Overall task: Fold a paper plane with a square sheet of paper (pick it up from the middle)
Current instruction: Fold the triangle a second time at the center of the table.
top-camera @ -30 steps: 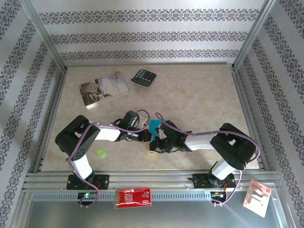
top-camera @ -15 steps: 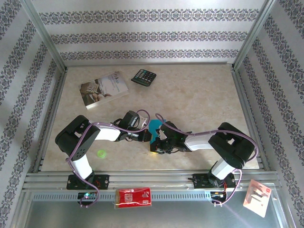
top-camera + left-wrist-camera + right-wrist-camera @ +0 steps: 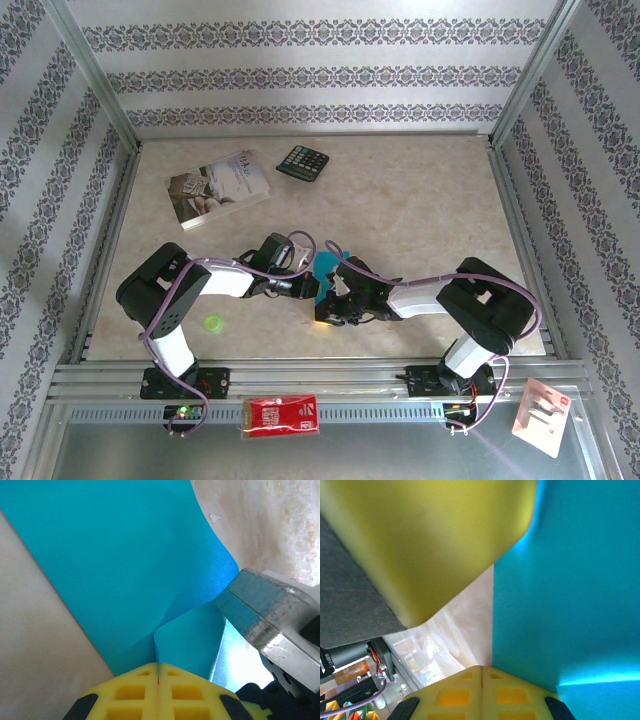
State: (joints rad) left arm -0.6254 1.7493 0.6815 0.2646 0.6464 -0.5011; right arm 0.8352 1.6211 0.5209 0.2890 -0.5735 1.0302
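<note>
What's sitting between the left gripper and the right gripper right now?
The turquoise square sheet of paper, bent upward. The top view shows it between the left gripper and the right gripper.

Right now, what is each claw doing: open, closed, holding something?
Left claw: closed, pinching the thin matte turquoise-blue paper sheet.
Right claw: closed, apparently on that same sheet's edge.
</note>
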